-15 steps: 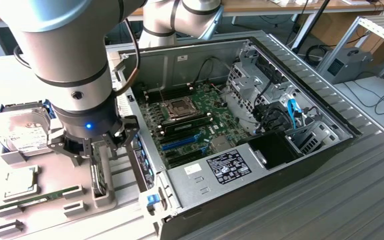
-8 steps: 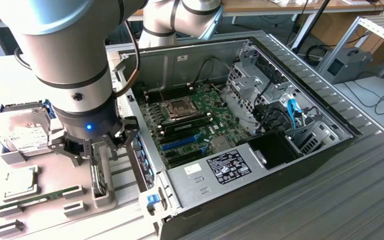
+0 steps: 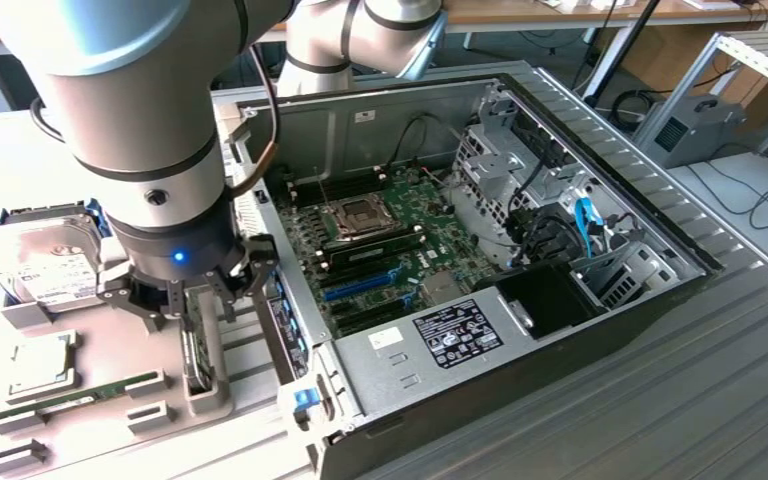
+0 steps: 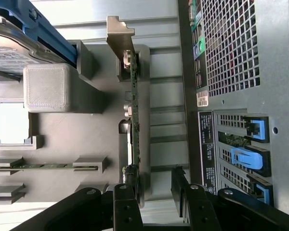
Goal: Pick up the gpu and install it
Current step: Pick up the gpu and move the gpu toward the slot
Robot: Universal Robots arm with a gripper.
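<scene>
The gripper [image 4: 153, 195], its two black fingers spread apart and holding nothing, hangs over one gpu [image 4: 133, 120], which stands on edge in a grey holder [image 4: 145, 144] just below the fingertips. To one side lie one hard drive [image 3: 44, 260] and one memory stick [image 3: 84, 395]; to the other stands one open computer case [image 3: 357, 115].

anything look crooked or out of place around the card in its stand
Nothing stands out with the card itself. The gpu sits straight on its edge in the grey holder, but the open gripper is off to one side, with one finger right above it.
</scene>
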